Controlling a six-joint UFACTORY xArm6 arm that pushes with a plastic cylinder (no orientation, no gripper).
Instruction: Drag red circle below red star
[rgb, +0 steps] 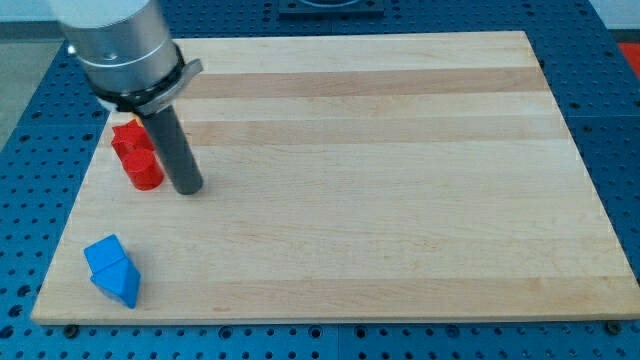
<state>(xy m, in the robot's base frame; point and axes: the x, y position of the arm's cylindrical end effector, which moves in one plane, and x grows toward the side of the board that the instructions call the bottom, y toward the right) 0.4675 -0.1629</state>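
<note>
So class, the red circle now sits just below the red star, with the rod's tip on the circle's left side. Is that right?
One detail is wrong. In the camera view my tip is on the right side of the red circle, not the left. The circle does sit just below the red star, apparently touching it.

Red circle (144, 171) upright, touching red star (128, 138) just above, view's left
</note>
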